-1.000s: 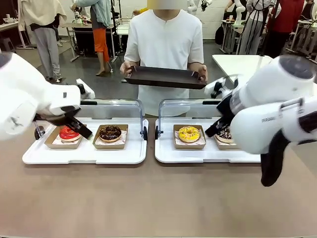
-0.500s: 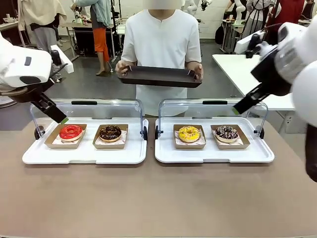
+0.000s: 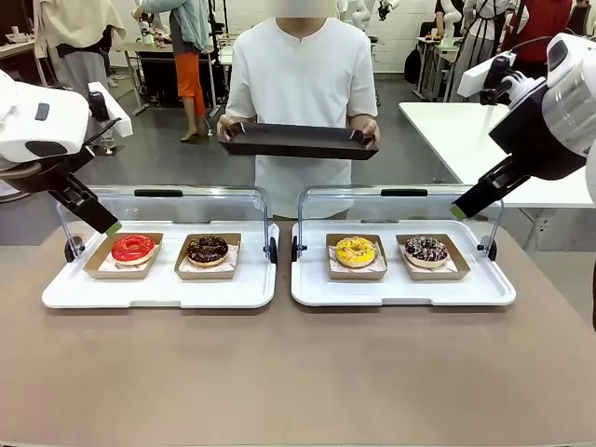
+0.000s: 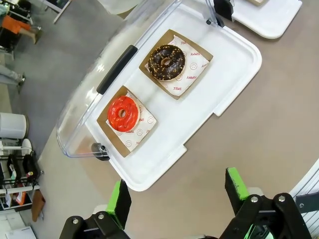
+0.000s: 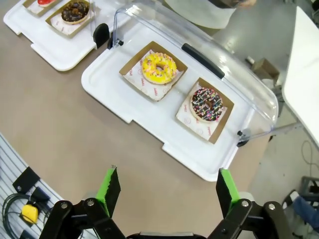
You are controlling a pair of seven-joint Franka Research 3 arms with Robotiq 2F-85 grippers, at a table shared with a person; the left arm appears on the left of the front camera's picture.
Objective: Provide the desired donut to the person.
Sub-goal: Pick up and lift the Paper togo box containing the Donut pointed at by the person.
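Both arms hang high over the table's outer ends. The left gripper (image 4: 178,191) has its jaws spread wide with nothing between them, and the right gripper (image 5: 167,188) is likewise wide and empty. Four candidates sit in cardboard holders (image 3: 186,268): red donut (image 3: 133,248) and chocolate donut (image 3: 207,249) on the left white tray (image 3: 158,296), yellow donut (image 3: 355,250) and sprinkled donut (image 3: 426,249) on the right white tray (image 3: 400,296). The person (image 3: 303,84) stands at the far side, centre, holding the dark tray (image 3: 298,142) level, above and beyond the white trays. Main risk is a wrong pick, since no gesture here shows which donut is wanted. Next, the soft glazed rings would likely smear or crush under a hard pinch, and a pad catching a holder's rim could drag paper and donut together or tip them. The clear lids (image 3: 163,209) stand open like walls along each white tray's far edge, with black handles on top. A straight low carry toward the person would likely clip one, knocking it shut or jolting the donut loose. A drop past the table's far edge, short of the dark tray, is also possible. For room, the near half of the table (image 3: 298,372) is bare, good for coming down from the near side. The gap between the two white trays is narrow, with black hinge knobs. A white side table (image 3: 456,130) sits close to the right arm at far right.
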